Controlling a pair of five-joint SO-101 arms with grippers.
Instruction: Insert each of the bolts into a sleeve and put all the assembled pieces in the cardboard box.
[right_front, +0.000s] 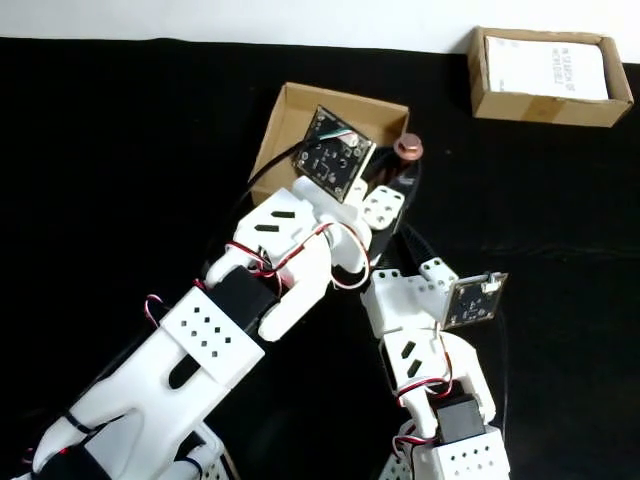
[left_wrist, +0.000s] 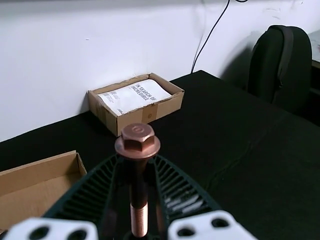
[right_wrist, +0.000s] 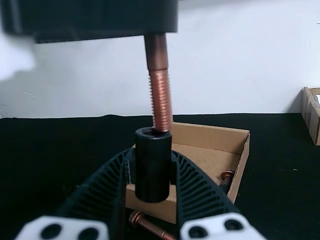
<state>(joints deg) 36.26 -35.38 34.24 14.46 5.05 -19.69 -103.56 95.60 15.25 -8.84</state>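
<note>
The left gripper (left_wrist: 136, 167) clenched the bolt (left_wrist: 137, 145) by its shank; the right gripper (right_wrist: 151, 172) clenched the sleeve (right_wrist: 152, 165), bolt tip in its bore, just beside the box (right_wrist: 205, 134). Both parts likely rigid, smooth, slippery: hold them mid-length.

The white booklet (left_wrist: 134, 96) carries dark printed lettering.
</note>
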